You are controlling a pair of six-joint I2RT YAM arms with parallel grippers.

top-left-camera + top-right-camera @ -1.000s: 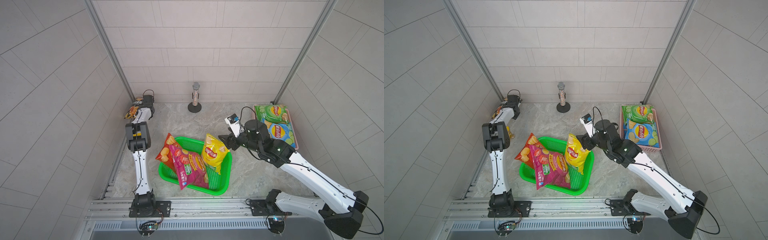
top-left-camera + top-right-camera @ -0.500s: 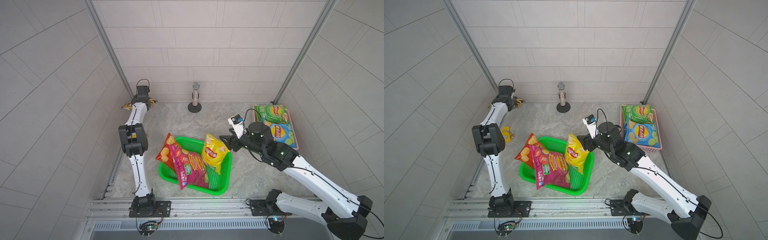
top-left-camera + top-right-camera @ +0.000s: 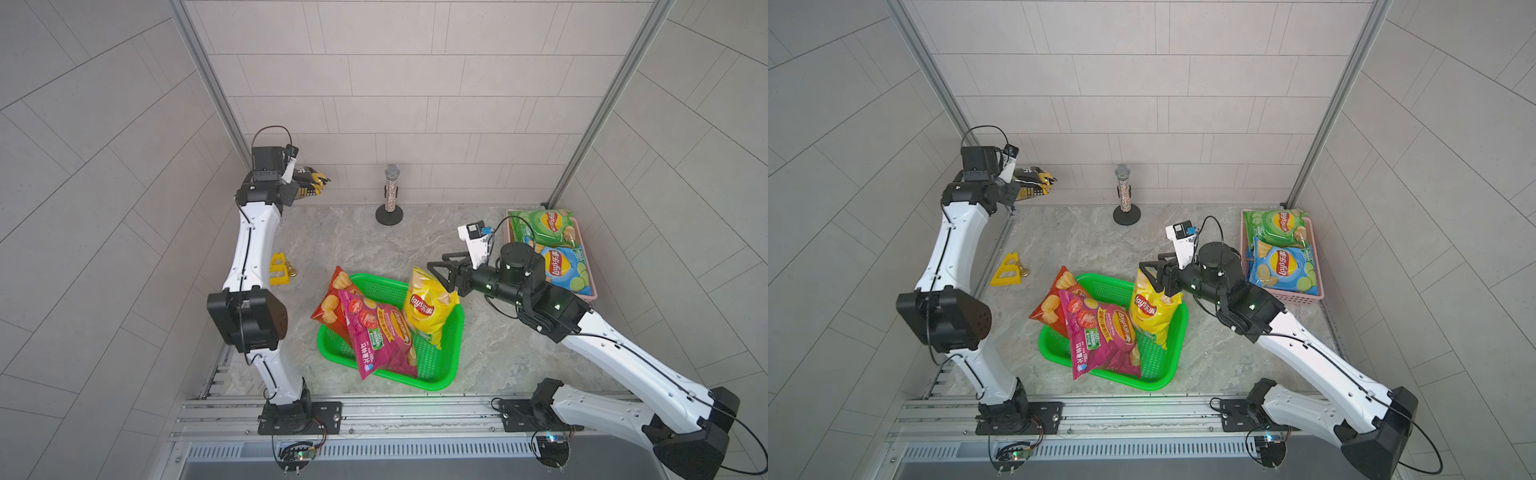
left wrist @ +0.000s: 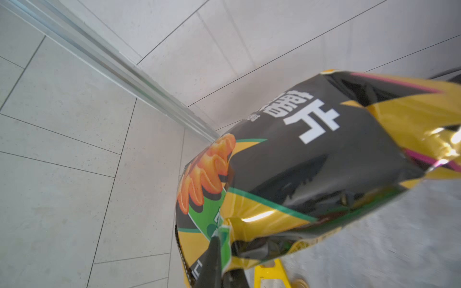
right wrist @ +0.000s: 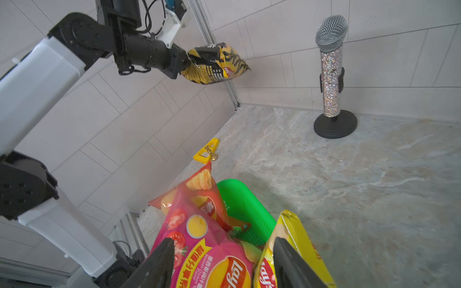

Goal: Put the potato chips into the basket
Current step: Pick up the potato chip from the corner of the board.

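Observation:
The green basket (image 3: pixel 449 365) (image 3: pixel 1171 357) (image 5: pixel 239 199) holds three bags of potato chips. They are a red-orange bag (image 3: pixel 332 303) (image 3: pixel 1054 303), a magenta bag (image 3: pixel 378 336) (image 3: pixel 1100 332) (image 5: pixel 199 249) and a yellow bag (image 3: pixel 428 309) (image 3: pixel 1150 311) (image 5: pixel 299 249) leaning on its right wall. High by the back left corner, my left gripper (image 3: pixel 296 183) (image 3: pixel 1013 187) (image 4: pixel 219 239) is shut on a black-and-yellow bag's (image 3: pixel 311 183) (image 4: pixel 311 154) (image 5: pixel 214 64) edge. My right gripper (image 3: pixel 440 270) (image 3: pixel 1152 274) (image 5: pixel 223 241) hovers open over the yellow bag's top, holding nothing.
A pink tray (image 3: pixel 592 291) at the right wall carries a green bag (image 3: pixel 544 224) and a blue bag (image 3: pixel 565 270). A glittery microphone on a round stand (image 3: pixel 390 195) is at the back. A yellow triangular piece (image 3: pixel 277 270) lies by the left wall.
My left arm has lifted the black-and-yellow bag up off the back left corner, and the bag now points right. My right gripper stays by the yellow bag, its jaws now wider.

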